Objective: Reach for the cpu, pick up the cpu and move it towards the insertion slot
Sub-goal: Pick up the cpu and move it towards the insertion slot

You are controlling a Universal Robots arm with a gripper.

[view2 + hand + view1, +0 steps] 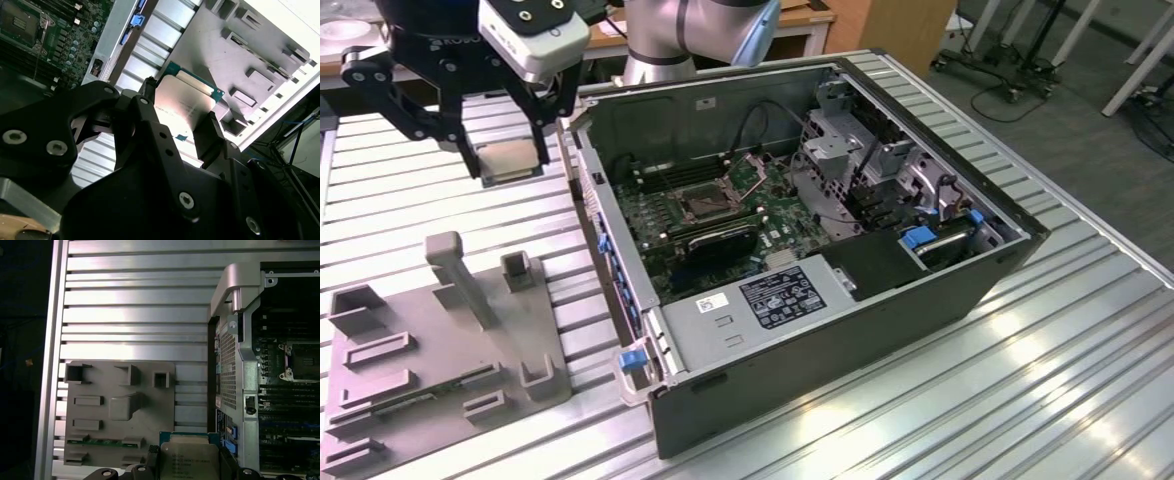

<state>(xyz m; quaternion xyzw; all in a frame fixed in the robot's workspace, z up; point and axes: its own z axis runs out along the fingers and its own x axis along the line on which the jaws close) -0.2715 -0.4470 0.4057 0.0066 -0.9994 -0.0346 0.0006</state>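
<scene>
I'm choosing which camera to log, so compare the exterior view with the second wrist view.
Exterior view alone: the whole open black computer case lying on the ribbed aluminium table, and the robot's silver arm column behind it.

Second wrist view alone: the thin square silvery-beige cpu's green-edged face seen close up between the black fingers.

Both: the gripper shut on the cpu, held clear of the table; the grey plastic tray; and the silver-framed, dark-centred insertion slot on the green motherboard.
</scene>
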